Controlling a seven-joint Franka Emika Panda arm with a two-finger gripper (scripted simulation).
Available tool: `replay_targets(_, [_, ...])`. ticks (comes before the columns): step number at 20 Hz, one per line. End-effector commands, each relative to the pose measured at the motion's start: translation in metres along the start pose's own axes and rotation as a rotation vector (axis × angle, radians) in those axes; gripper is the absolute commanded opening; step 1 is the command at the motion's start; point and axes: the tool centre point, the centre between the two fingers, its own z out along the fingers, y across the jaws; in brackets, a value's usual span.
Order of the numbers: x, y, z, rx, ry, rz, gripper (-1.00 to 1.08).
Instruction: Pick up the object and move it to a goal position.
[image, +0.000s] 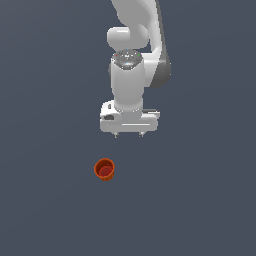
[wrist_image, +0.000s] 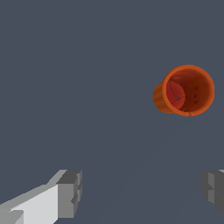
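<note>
Orange-red and vertically ribbed, the small tapered cup is standing upright with its round rim facing up on the flat, dark slate-grey floor; its inside is showing a darker red. In the exterior view the cup is sitting below the white robot arm and slightly toward the exterior view's left of it. The arm is pointing straight down, and its white two-fingered gripper is hanging above the floor, apart from the cup and touching nothing. The two short fingertips are showing under the wide palm bar, set far apart from one another. In the wrist view the grey finger pads are appearing at opposite sides of the picture, so the jaws are standing wide with only bare floor between them. The cup is lying outside that gap, well clear of either pad, with its mouth turned toward the camera.
</note>
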Motion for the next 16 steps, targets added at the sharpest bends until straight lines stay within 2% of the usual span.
replay_targets(1, [0.0,0.0,0.0,0.0,0.0,0.0,0.28])
replay_targets(8, [0.001,-0.017,-0.007,0.002,0.009,-0.02,0.28])
replay_targets(16, [0.002,-0.013,-0.004,0.001,0.006,0.016,0.28])
